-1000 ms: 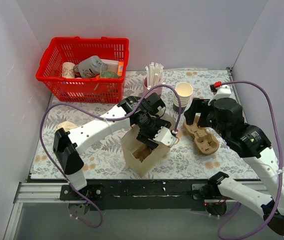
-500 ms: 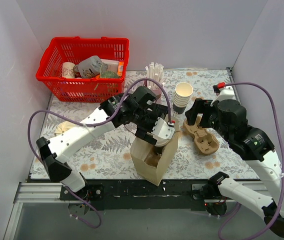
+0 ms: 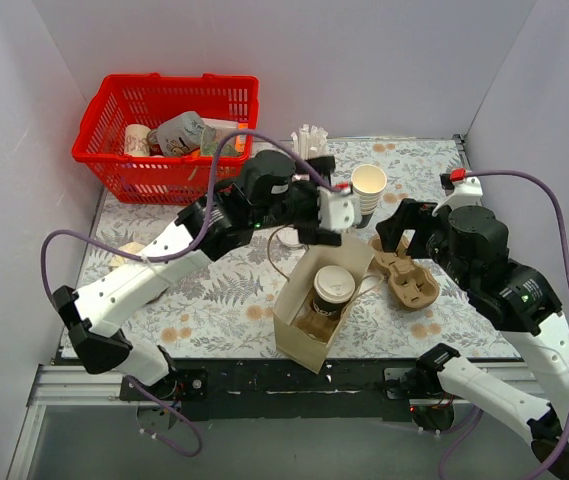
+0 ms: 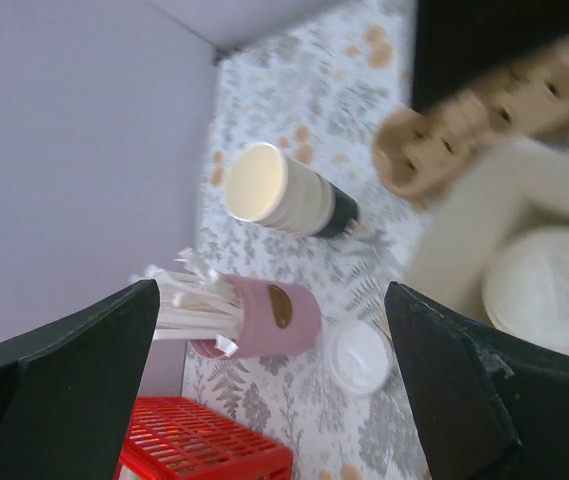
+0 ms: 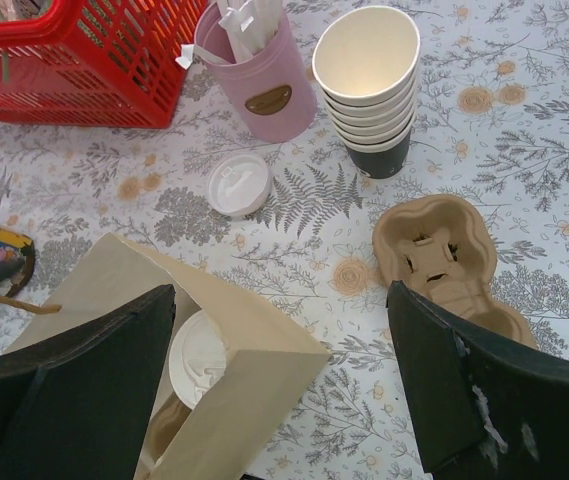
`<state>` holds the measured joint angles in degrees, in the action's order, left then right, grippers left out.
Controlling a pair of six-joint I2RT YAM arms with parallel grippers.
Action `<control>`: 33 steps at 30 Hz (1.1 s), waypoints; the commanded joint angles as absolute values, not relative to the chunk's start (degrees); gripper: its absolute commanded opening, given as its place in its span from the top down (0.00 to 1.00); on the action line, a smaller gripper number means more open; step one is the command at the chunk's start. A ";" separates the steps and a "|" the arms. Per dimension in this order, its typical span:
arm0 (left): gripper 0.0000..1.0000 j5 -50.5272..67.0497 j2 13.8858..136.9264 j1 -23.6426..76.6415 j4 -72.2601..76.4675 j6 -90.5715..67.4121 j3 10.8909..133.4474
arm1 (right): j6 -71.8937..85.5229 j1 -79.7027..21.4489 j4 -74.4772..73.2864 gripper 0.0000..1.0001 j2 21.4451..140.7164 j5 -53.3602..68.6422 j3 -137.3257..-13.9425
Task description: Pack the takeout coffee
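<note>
The left gripper [image 3: 336, 210] gapes wide and empty by the paper bag [image 3: 299, 322], with the takeout coffee [image 3: 333, 285] standing inside. I'd draw it away high, clear of the rim.

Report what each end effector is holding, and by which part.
Nothing. The left end effector and right end effector are open; the coffee cup sits in the paper bag.

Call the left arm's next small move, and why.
Probably retract the left gripper: its jaws are open and empty, and the dark brown paper cup with a white lid already stands inside the open tan paper bag.
</note>
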<state>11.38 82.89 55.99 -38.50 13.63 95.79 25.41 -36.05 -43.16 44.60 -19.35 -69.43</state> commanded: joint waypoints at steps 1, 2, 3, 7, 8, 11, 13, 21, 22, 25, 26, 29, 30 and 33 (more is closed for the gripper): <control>0.02 -4.98 87.44 56.07 -18.58 -8.49 106.41 | 26.45 -35.95 -40.78 0.05 43.51 -21.35 -69.08; 0.02 -7.71 88.84 55.99 -17.94 -12.96 109.05 | 26.28 -35.95 -40.69 0.05 43.51 -21.62 -69.08; 0.02 -14.26 91.38 56.07 -16.36 -15.70 113.25 | 26.02 -35.95 -40.61 0.05 43.51 -21.97 -69.26; 0.02 -23.80 95.88 55.90 -11.34 -21.35 119.17 | 24.09 -35.95 -41.57 0.05 44.91 -22.94 -71.80; 0.02 -24.95 96.93 55.38 -11.34 -22.31 120.48 | 23.73 -35.95 -41.75 0.05 45.26 -23.11 -72.15; 0.02 -24.53 100.98 51.70 -15.45 -29.07 126.72 | 23.38 -35.95 -42.62 0.05 46.49 -24.34 -73.38; 0.02 -22.60 102.13 49.14 -18.00 -34.50 127.36 | 23.21 -35.95 -42.89 0.04 47.45 -25.31 -73.91; 0.02 -6.42 102.13 35.60 -21.45 -48.60 117.34 | 21.01 -35.95 -44.38 0.04 52.64 -26.55 -78.40; 0.02 -5.72 102.22 35.60 -21.88 -48.78 116.64 | 21.01 -35.95 -44.56 0.04 53.08 -26.19 -78.22; 0.02 -6.33 102.30 35.16 -21.45 -50.53 113.39 | 21.80 -35.95 -44.82 0.04 53.35 -26.10 -77.52; 0.02 -6.68 102.39 34.81 -21.27 -50.89 112.60 | 22.32 -35.95 -44.82 0.04 53.35 -26.19 -77.35; 0.02 -6.07 102.66 34.19 -19.87 -52.03 108.38 | 23.37 -35.95 -44.91 0.04 52.91 -26.28 -76.64; 0.04 -5.46 102.83 34.28 -19.52 -52.64 107.50 | 23.47 -35.86 -44.91 0.04 52.91 -26.37 -76.55; 0.09 -4.05 103.62 34.19 -19.60 -53.61 105.47 | 24.08 -35.86 -45.35 0.04 52.56 -26.63 -76.46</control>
